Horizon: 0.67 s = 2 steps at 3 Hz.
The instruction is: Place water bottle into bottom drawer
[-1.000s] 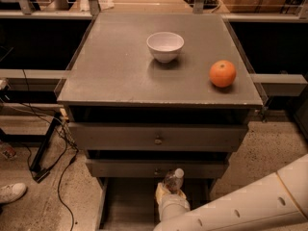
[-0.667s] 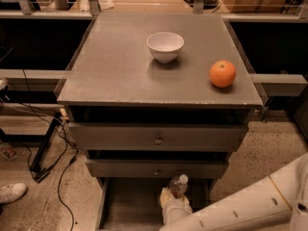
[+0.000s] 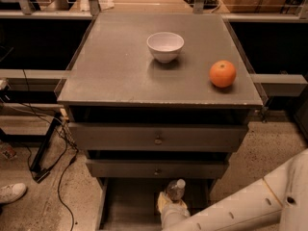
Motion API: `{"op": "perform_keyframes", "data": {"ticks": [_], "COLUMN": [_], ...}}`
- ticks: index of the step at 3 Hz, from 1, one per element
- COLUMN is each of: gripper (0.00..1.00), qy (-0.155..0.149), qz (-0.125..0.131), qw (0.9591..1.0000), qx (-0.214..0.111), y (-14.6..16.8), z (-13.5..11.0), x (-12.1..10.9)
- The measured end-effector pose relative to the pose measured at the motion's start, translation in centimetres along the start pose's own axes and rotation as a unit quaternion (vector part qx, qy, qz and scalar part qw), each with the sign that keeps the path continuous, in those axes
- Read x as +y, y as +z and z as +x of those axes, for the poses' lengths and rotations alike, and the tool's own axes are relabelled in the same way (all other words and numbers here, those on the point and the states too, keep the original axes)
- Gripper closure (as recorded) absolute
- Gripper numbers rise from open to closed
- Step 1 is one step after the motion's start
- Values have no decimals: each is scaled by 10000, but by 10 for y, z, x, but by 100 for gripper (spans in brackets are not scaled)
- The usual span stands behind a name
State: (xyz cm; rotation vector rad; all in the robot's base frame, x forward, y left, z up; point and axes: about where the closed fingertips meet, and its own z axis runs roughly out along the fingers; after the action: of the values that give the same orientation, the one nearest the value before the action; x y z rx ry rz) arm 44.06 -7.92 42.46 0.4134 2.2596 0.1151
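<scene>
I see my gripper (image 3: 172, 202) low down at the bottom of the picture, right over the open bottom drawer (image 3: 129, 202). My white arm (image 3: 233, 211) comes in from the bottom right corner and reaches to it. The gripper has yellowish pads, and they seem to be closed around the lower part of the water bottle (image 3: 176, 188), though it is dark down there and I can't be fully sure. The bottle stands almost straight up, leaning a little to the right. Its white cap is on top, just below the front of the middle drawer (image 3: 202, 169). I can't tell if the bottle's bottom touches the drawer floor, because the gripper hides it.

The bottom drawer is pulled out toward me. It looks like a wide, flat tray with rails on its sides. The top drawer (image 3: 110, 137) and the middle drawer are both pushed in, and each has a small round knob in the middle.

On the grey cabinet top (image 3: 110, 66) sits a white bowl (image 3: 165, 46) near the back. An orange (image 3: 222, 73) sits near the right edge, well apart from the bowl.

On the floor at the left I see black cables (image 3: 50, 146) and the tip of a white shoe (image 3: 10, 192).
</scene>
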Motion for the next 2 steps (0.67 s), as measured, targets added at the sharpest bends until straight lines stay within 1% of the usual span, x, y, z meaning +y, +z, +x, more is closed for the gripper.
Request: {"op": "perform_keyframes", "data": {"ticks": [1,2], "gripper": [100,100], "qy": [114,87], "qz": [-93,-165], "qw": [9998,9988], "qx": [159,454], "y": [11,17], "z": [21,49], "x": [0,-4]}}
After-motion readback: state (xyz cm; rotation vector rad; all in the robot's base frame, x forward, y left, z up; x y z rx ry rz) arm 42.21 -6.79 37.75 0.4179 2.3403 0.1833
